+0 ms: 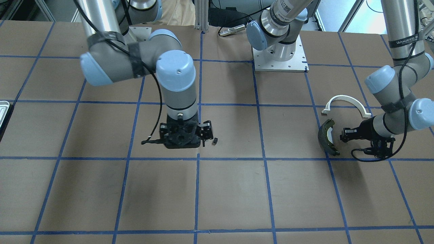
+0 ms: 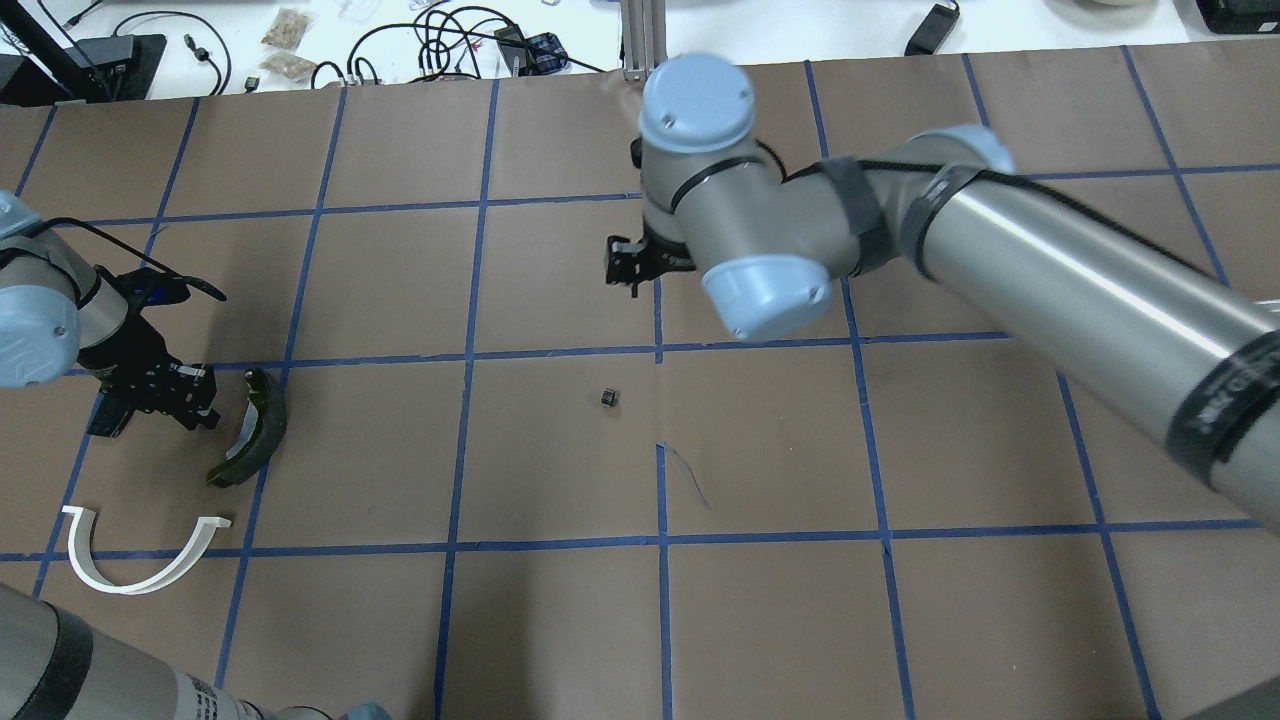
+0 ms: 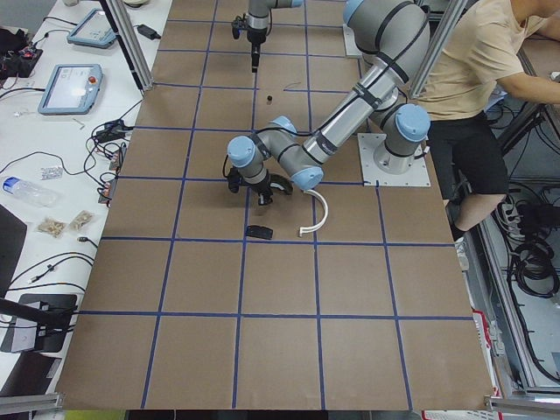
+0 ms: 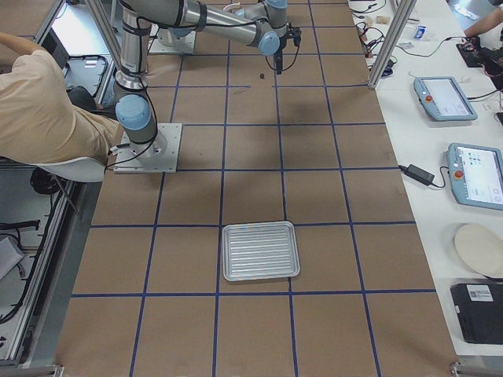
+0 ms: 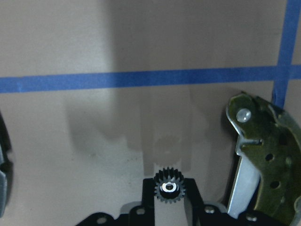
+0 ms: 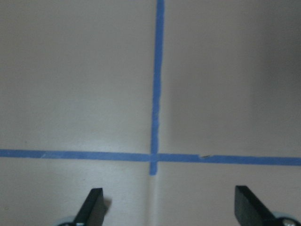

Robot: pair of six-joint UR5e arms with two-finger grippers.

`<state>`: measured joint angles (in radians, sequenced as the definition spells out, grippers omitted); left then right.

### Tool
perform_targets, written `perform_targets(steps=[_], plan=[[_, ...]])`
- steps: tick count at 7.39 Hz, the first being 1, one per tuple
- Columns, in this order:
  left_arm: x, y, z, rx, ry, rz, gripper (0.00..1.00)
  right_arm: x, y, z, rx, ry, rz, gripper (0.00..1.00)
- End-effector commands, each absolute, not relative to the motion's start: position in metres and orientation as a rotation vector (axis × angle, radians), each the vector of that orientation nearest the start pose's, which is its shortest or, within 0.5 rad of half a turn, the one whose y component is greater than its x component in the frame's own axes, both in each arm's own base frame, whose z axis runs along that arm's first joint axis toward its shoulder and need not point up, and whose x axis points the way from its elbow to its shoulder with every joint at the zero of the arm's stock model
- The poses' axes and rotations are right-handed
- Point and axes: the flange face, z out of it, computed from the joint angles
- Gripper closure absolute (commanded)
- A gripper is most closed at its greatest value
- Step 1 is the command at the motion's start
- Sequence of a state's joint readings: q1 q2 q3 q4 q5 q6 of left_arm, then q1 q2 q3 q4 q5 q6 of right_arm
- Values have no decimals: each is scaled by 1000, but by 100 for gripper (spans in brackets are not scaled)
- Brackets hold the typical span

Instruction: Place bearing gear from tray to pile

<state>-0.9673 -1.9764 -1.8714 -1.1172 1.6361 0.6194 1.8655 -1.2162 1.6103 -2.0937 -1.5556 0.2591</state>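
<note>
Brown paper surface (image 2: 560, 620) taped in blue grid, benches (image 4: 440, 157) alongside. Ribbed metal tray (image 4: 260, 227) well apart from pile (image 2: 272, 425). Clamped in left claw (image 5: 169, 198), bearing gear (image 5: 169, 187) just beside brake shoe (image 5: 263, 179); right claw (image 6: 171, 208) spread apart.

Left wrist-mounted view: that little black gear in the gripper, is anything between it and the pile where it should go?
Nothing visible is in the way. The gear hangs in the left gripper over bare brown paper. The olive brake shoe lies just beside it, not touching it.
</note>
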Motion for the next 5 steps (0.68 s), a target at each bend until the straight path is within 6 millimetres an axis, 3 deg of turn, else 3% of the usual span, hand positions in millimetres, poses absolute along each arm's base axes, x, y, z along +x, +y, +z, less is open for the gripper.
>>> perform_targets(steps=[1, 2, 3, 4, 5], plan=[[200, -515, 185, 31, 3197, 384, 0, 202, -590, 432, -116, 3110, -167, 0], [200, -518, 194, 35, 3191, 367, 0, 170, -593, 471, -111, 3115, -126, 0], [199, -528, 214, 47, 3173, 304, 0, 142, -597, 491, -55, 3098, -87, 0], [193, -543, 249, 23, 3165, 273, 0, 135, -587, 494, -95, 3101, -15, 0], [154, -570, 294, 29, 3154, 268, 0, 134, -563, 501, -98, 3096, -40, 0]])
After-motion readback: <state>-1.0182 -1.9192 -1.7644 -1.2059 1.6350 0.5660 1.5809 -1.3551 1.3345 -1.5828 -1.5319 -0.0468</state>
